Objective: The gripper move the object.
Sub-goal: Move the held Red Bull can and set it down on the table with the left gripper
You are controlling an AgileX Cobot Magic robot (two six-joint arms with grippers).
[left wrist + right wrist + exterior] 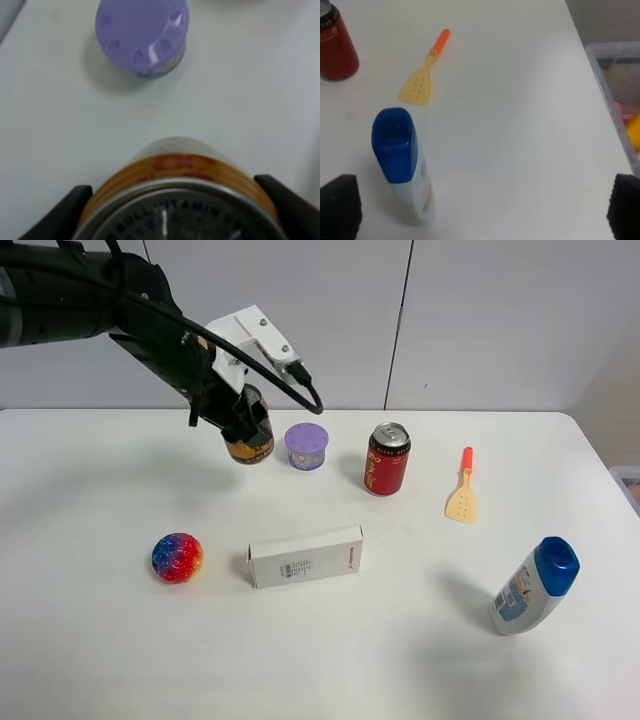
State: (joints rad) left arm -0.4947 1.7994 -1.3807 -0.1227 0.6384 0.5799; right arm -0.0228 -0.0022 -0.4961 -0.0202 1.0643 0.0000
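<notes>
exterior: high, looking down at table | wrist views: close, downward | shared: red can

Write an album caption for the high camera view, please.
Left gripper clamps the gold can beside a purple-lidded cup.

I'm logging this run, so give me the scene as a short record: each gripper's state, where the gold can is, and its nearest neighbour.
left gripper: jaws shut on the gold can
right gripper: jaws open, holding nothing
gold can position: upright, far side of the table
nearest neighbour: purple-lidded tub, beside it, not touching
can lifted or resting: cannot tell
</notes>
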